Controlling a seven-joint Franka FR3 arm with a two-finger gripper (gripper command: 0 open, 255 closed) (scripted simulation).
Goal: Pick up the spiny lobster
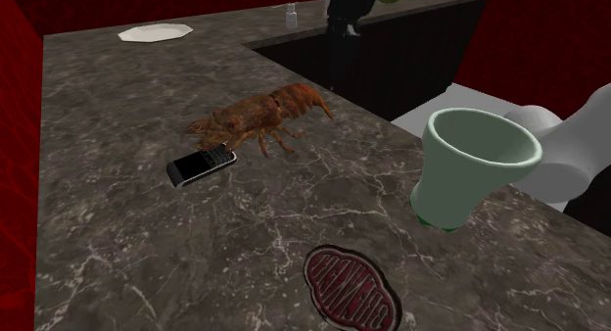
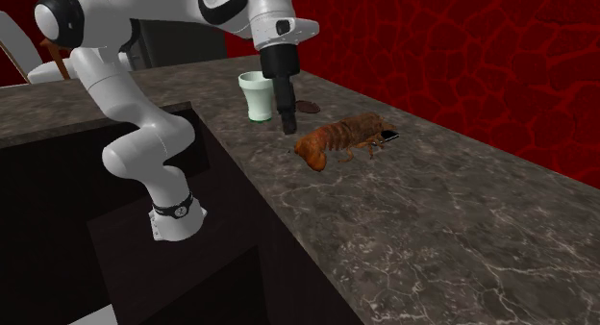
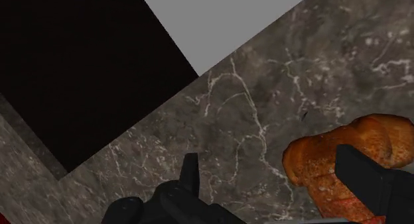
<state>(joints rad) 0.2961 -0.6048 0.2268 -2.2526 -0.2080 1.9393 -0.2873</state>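
The spiny lobster [image 1: 259,116] is orange-brown and lies on the dark marble counter [image 1: 147,241], its tail toward the counter's inner edge. In the second exterior view my gripper [image 2: 287,121] hangs pointing down just beside the lobster's [image 2: 337,138] tail end, above the counter. In the wrist view my gripper [image 3: 272,166] is open; the lobster's tail [image 3: 332,156] lies close to one finger [image 3: 358,169] and reaches partly into the gap, untouched. In the shoulder view the gripper [image 1: 346,23] is a dark shape at the far edge.
A black phone [image 1: 201,165] lies against the lobster's head end. A pale green cup [image 1: 470,167] and a dark red steak sit near the stand. A white plate [image 1: 154,32] is in the far corner. Red walls border the counter.
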